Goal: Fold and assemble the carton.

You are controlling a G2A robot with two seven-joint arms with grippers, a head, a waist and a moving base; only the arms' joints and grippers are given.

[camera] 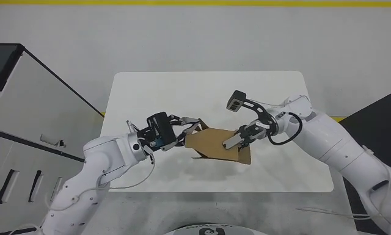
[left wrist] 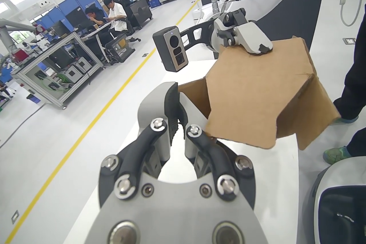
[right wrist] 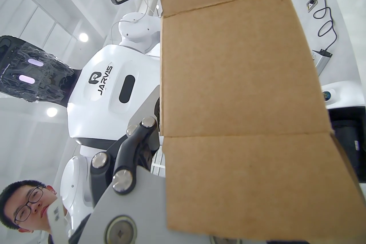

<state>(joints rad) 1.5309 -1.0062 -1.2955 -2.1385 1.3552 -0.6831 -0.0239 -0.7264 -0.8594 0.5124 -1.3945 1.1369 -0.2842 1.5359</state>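
Note:
A brown carton [camera: 212, 144], partly unfolded with loose flaps, hangs well above the middle of the white table [camera: 153, 101], held by my right arm. My left gripper [camera: 182, 136] is at the carton's left end, and the left wrist view has its gripper [left wrist: 178, 116] shut beside a side wall of the carton [left wrist: 257, 90]. My right gripper [camera: 235, 140] clamps the carton's right part, with one finger [left wrist: 251, 39] lying over the upper edge. From the right wrist the carton panel [right wrist: 234, 85] hides one finger, and the other finger [right wrist: 137, 142] sits beside it.
A dark-framed rack [camera: 36, 82] stands off the table's left side. The table's back half [camera: 244, 88] is bare white surface. A yellow floor line [camera: 195, 2] runs far behind the table.

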